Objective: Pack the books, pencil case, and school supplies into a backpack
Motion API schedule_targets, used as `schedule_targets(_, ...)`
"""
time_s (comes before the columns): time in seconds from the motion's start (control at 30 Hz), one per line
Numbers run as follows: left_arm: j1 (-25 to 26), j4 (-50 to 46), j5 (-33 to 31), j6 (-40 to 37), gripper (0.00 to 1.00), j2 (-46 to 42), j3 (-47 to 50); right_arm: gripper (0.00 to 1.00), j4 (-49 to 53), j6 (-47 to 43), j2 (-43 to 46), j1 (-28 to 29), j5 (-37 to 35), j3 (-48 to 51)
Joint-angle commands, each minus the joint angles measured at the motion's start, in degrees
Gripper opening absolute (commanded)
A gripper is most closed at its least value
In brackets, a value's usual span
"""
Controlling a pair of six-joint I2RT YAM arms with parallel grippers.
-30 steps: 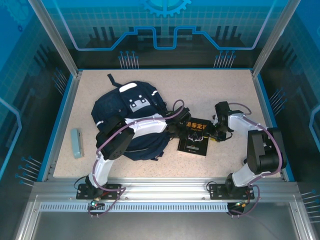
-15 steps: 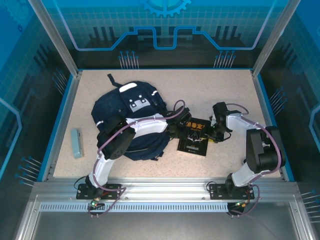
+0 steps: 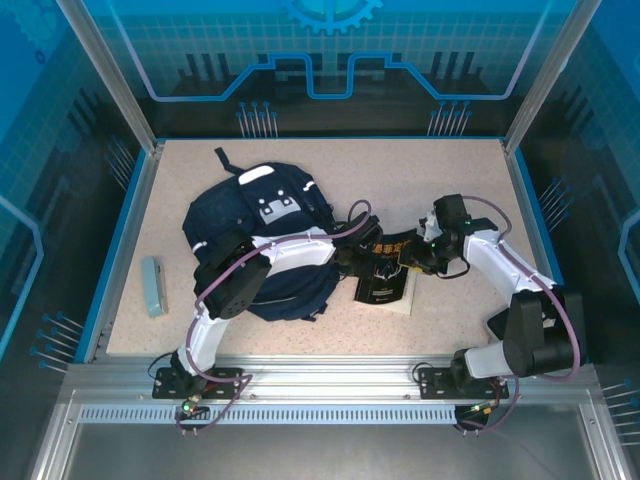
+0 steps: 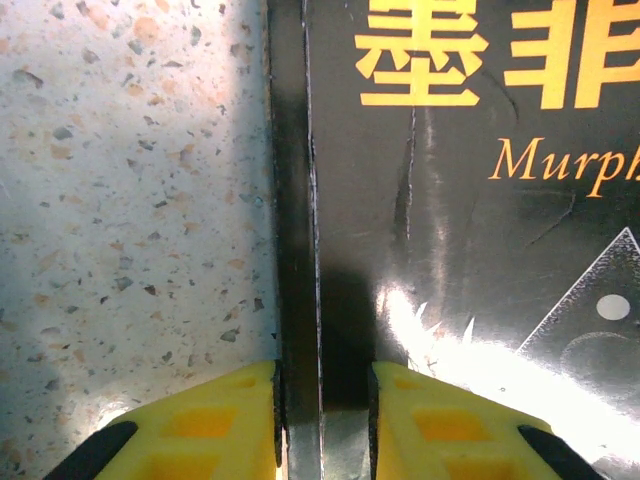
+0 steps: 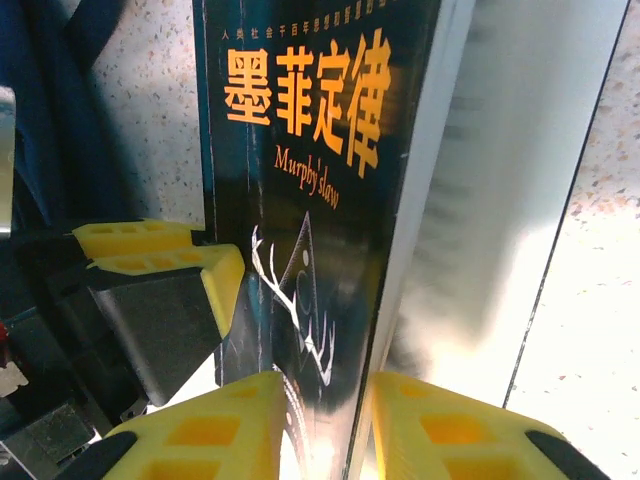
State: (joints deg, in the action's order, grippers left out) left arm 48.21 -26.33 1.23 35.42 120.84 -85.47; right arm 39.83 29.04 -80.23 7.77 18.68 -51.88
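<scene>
A black book (image 3: 385,283) with orange lettering sits just right of the navy backpack (image 3: 250,215), tilted, with its right side raised off the table. My left gripper (image 3: 362,262) is shut on the book's left edge. In the left wrist view that edge (image 4: 300,250) runs between the yellow fingers (image 4: 200,430). My right gripper (image 3: 412,264) is shut on the opposite edge, and the cover (image 5: 300,200) stands between its yellow pads (image 5: 460,430). The left gripper's fingers (image 5: 165,255) show across the book in the right wrist view. The pale pencil case (image 3: 153,286) lies at the far left.
The backpack lies flat in the left middle of the speckled table (image 3: 450,180), straps toward the back. A blue raised rim (image 3: 525,200) and metal posts border the table. Bare tabletop lies behind and to the right of the book.
Both grippers have closed down onto the book's edges. The right arm has swung outward and stretched lower. The book's right side has lifted, so it looks narrower from above.
</scene>
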Motion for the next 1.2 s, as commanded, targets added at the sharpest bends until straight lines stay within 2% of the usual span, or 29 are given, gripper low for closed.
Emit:
schedule_targets(0.0, 0.5, -4.8, 0.1, -2.1, 0.26, 5.0, 1.2, 0.29, 0.6, 0.8, -0.5, 0.8, 1.6, -0.9)
schedule_targets(0.43, 0.5, -3.8, 1.1, -2.2, 0.25, 1.9, 1.5, 0.27, -1.7, -0.1, -6.5, 0.9, 1.8, -1.4)
schedule_targets(0.57, 0.3, -3.8, 1.0, -4.5, 0.27, -2.0, -0.1, 0.13, -2.1, 0.1, -6.7, 0.7, 1.2, -1.3)
schedule_targets(0.63, -0.1, -4.5, 1.3, -6.2, 0.34, -4.6, -1.8, 0.06, -2.0, 0.1, -5.7, 0.3, 0.6, -1.4)
schedule_targets(0.73, -1.4, -4.8, 2.4, -7.9, 0.47, -9.0, -3.7, 0.00, -1.9, -0.2, -2.6, -0.5, 1.0, -2.1)
schedule_targets(0.87, -4.6, -3.9, 4.7, -7.3, 0.72, -15.9, -2.2, 0.00, -1.7, -1.8, 1.8, -1.5, 5.0, -4.0)
schedule_targets(0.97, -7.9, -1.5, 8.2, -5.6, 0.83, -21.7, 2.5, 0.00, -1.8, -3.1, 4.4, -1.6, 10.7, -6.5)
schedule_targets(1.17, -16.5, 5.3, 18.7, -0.5, 0.90, -31.3, 14.1, 0.00, -2.3, -2.9, 4.7, -1.2, 20.8, -12.5)
